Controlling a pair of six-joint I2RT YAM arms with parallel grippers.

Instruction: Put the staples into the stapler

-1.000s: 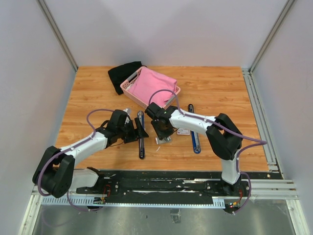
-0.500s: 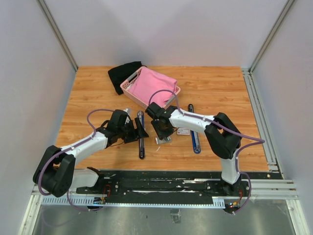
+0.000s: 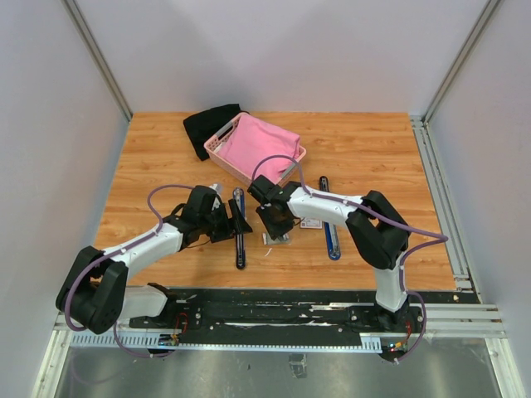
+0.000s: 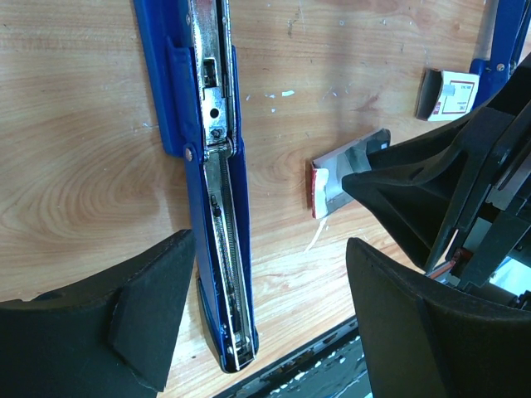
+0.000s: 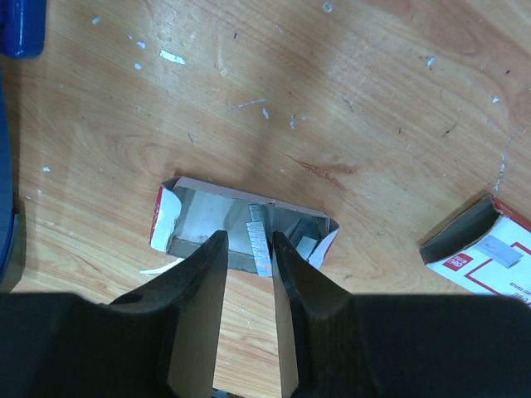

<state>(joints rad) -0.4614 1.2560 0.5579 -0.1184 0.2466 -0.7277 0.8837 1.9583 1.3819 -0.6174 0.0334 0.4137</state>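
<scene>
A: Here, what frames the opened blue stapler [image 4: 217, 207]?
B: The left gripper [image 4: 267, 257], fingers spread wide, above it.
A: And the staples [image 5: 259, 240]?
B: Right of the stapler, in an open white carton [image 5: 195, 217]. A strip stands between the right gripper's [image 5: 250, 249] narrowly parted fingers; contact cannot be judged. Beyond the stapler: a pink basket [image 3: 218, 139].

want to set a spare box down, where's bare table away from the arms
Bare wood: right of the pink basket out to the metal rail, and left of the black cloth. Crowded: the middle, with left stapler, right stapler, open staple carton, left gripper and right gripper.
</scene>
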